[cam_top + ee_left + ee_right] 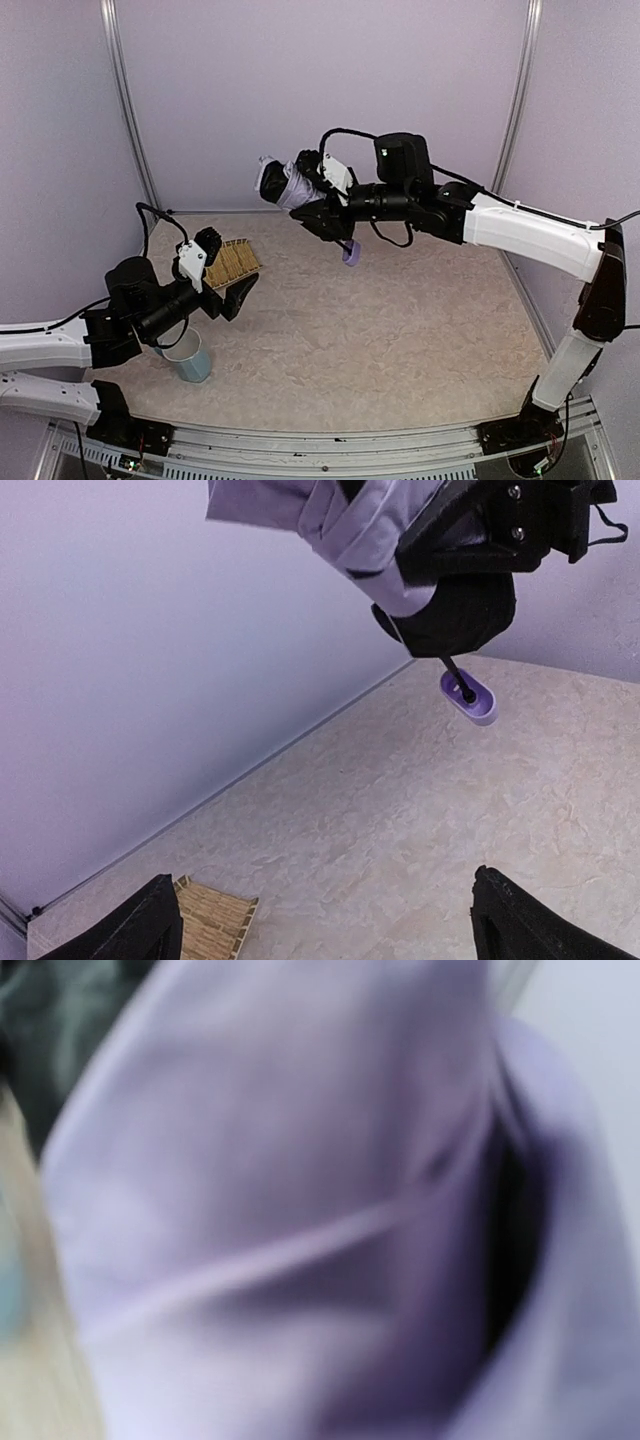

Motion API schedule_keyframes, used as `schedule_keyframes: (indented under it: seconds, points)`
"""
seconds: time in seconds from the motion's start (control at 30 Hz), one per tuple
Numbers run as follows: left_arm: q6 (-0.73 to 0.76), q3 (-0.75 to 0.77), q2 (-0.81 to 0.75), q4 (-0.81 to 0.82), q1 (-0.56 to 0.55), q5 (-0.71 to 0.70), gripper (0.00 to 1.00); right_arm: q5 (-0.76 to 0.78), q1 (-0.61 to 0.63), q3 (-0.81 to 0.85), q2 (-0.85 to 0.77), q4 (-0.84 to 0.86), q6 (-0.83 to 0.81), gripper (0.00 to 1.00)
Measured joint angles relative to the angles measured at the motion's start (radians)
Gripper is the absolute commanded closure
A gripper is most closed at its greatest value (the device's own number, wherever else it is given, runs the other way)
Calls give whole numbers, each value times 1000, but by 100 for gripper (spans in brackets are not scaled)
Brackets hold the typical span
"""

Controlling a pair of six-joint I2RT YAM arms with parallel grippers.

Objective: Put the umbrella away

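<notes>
**A:** Where's the umbrella (287, 186)?

**B:** Up in the air over the far middle of the table (400, 340). It's a crumpled pale bundle, with the shaft (455, 675) poking down and the knob (470, 697) dangling clear of the surface.

**A:** What holds it?

**B:** The right gripper (318, 180), clamped on the fabric rather than the shaft, as far as I can see. Its own camera gives nothing but blurred cloth.

**A:** And the other one?

**B:** The left gripper (325, 925) hangs well above the table on the left, jaws wide apart and empty, just beside a slatted mat (236, 262). A cup (192, 360) stands under that arm.

**A:** What worries you?

**B:** Cloth slides. With only loose folds pinched, I'd guess a quick swing could let the bundle slip out or sag open. The knob swings freely too. It might catch the cup's rim or knock it over if that's where it's headed. And if the empty arm reaches in, the two could bump.
</notes>
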Motion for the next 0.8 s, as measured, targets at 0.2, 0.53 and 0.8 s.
schedule_keyframes:
  seconds: [0.2,0.53,0.8]
  points:
    - [-13,50,-34,-15,-1,48,3,-110,-5,-77,-85,399,163,100]
    - [-46,189,-34,-63,-1,37,3,-87,-3,-50,-77,1019,395,100]
    - [-71,183,12,-98,10,36,3,104,26,-792,301,1506,541,100]
